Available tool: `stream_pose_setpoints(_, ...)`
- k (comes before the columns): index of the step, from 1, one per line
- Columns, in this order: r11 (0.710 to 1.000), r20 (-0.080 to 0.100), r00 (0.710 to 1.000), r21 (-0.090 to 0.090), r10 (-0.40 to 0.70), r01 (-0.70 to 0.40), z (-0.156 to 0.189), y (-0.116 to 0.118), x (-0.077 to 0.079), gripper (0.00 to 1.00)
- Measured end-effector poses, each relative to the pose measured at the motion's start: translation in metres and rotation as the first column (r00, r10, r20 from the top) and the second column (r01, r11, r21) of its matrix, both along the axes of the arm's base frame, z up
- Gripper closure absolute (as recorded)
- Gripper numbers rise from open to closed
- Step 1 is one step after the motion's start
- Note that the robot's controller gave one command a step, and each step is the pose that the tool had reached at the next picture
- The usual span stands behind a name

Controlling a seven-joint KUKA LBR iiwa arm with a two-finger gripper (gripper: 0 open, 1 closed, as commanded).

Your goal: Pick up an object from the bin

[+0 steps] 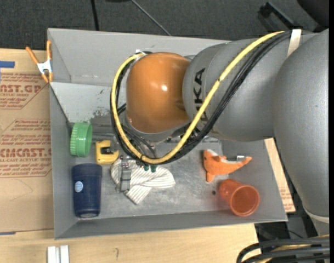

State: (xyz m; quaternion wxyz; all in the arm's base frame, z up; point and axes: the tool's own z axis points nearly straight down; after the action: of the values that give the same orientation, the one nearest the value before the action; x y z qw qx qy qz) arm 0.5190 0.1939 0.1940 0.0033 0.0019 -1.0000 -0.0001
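The arm's orange wrist cover hangs over the middle of the grey bin. Below it the jaws come down at the left end of a crumpled white striped cloth, which lies on the bin floor just left of centre, near the front wall. The wrist and its cables hide the tips, so I cannot tell how far the jaws are open or whether they grip the cloth. A small yellow tape measure sits just beside the cloth's upper left edge. A green ring-shaped spool and a dark blue cylinder lie along the left wall. At the right, well apart from the cloth, are an orange toy piece and an orange cup on its side. Bare floor lies open between the cloth and the cup.
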Motion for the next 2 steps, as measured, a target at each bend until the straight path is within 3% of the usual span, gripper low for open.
stream_pose_setpoints(1, 1.000, 0.007, 1.000, 0.002, -0.002, 0.002, 0.005, -0.001, 0.002, 0.00)
stream_pose_setpoints(2, 0.997, 0.013, 0.997, 0.002, 0.072, -0.072, -0.039, -0.023, 0.013, 0.00)
